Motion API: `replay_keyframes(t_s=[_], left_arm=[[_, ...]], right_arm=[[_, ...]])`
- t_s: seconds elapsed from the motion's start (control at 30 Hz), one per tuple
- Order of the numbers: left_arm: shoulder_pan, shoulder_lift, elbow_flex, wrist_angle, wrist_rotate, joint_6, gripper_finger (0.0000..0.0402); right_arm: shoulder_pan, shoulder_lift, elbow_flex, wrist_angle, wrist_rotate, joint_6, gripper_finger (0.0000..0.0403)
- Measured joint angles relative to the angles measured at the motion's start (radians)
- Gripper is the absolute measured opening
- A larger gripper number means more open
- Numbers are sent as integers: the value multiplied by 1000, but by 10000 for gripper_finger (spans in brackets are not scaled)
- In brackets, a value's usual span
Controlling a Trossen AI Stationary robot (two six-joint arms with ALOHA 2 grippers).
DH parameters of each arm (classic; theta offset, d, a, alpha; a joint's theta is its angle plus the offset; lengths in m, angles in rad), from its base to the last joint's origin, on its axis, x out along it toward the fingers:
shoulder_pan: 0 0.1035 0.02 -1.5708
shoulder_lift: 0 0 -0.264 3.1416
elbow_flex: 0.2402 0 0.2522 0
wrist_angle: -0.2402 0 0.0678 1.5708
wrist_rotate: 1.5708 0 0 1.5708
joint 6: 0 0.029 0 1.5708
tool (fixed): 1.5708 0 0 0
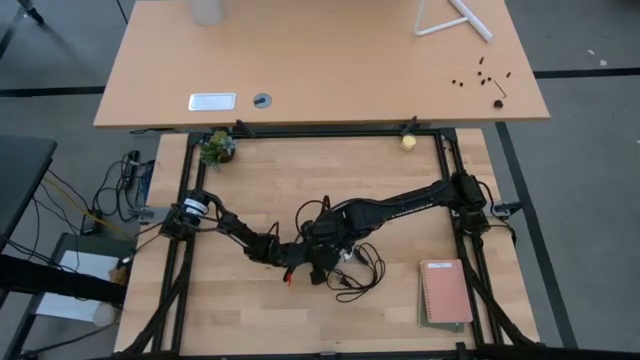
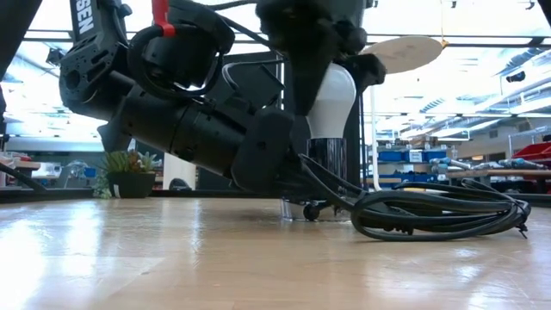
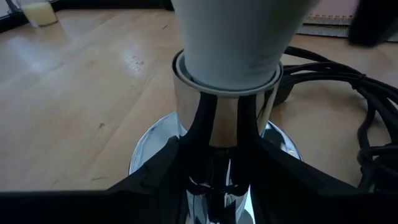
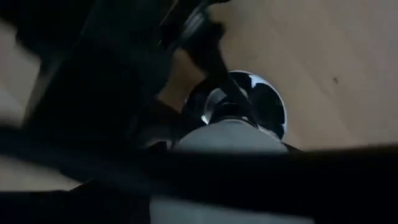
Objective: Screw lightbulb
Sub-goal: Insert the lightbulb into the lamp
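The white lightbulb (image 2: 334,102) stands upright with its lower end in the round silver socket (image 3: 227,121), which rests by its disc base (image 3: 146,158) on the wooden table near the middle. My right gripper (image 2: 331,52) comes down over the bulb from above and is shut on it. My left gripper (image 3: 217,171) lies low at the table and is shut on the socket; in the low view its dark body (image 2: 258,159) shows left of the socket. In the high view both grippers meet at the table's middle (image 1: 312,248), and the bulb is hidden under them. My left gripper holds the socket's silver upright barrel (image 3: 186,124) between its two fingers, one on each side, low down just above the disc base. The fingers come in level from the table's left. The socket stands upright on the table. My right gripper holds the bulb's wide upper part (image 2: 340,82) between its two fingers (image 2: 301,82), coming from above and pointing down. The bulb stands upright, its narrow lower end inside the socket's rim (image 3: 186,74). The gripper's own body hides the exact places of contact.
The socket's black cord (image 2: 439,211) lies in loose coils right of the socket, also in the high view (image 1: 362,268). Notebooks (image 1: 445,292) lie at the near right. A small plant (image 1: 216,147) and a yellowish ball (image 1: 408,142) sit at the far edge.
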Motion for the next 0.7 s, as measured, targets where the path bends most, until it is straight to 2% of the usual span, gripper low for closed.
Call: replay_keyframes(t_s=[0.1,0.2,0.33,0.6,0.7], left_arm=[[0,0,-3,6,1,1,184],[1,0,-8,9,0,5,184],[0,0,-8,9,0,4,184],[2,-1,-8,5,-7,-1,184],[2,0,-8,5,-7,0,184]], right_arm=[[0,0,0,8,10,174,291],[1,0,0,14,15,179,281],[-4,-2,0,21,-27,-33,282],[-23,-15,0,-33,-45,-405,316],[-25,-15,0,-34,-42,-464,319]])
